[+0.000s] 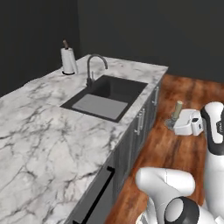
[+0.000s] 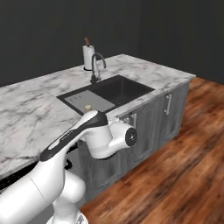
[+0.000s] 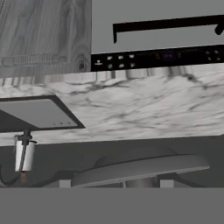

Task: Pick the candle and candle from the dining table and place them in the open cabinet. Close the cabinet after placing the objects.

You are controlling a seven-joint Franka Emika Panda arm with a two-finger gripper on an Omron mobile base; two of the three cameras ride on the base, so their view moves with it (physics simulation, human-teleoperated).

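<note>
While my gripper [image 1: 173,119] hangs over the wood floor [image 1: 175,153] beside the sink counter [image 1: 48,127], its fingers clasp the stubby candle [image 1: 177,110].

A home kitchen, rendered. The landmark is a dark sink [image 1: 105,94] sunk into a broad white marble surface [image 1: 39,131] with grey veins. A curved faucet [image 1: 92,68] rises at the sink's back rim, and beyond it stands an upright paper towel roll [image 1: 68,60]. Under the sink's front run grey wood-grain cabinet doors [image 2: 151,124] with silver bar handles, down to a wood plank floor [image 2: 175,179]. Dark walls lie behind the sink.
</note>
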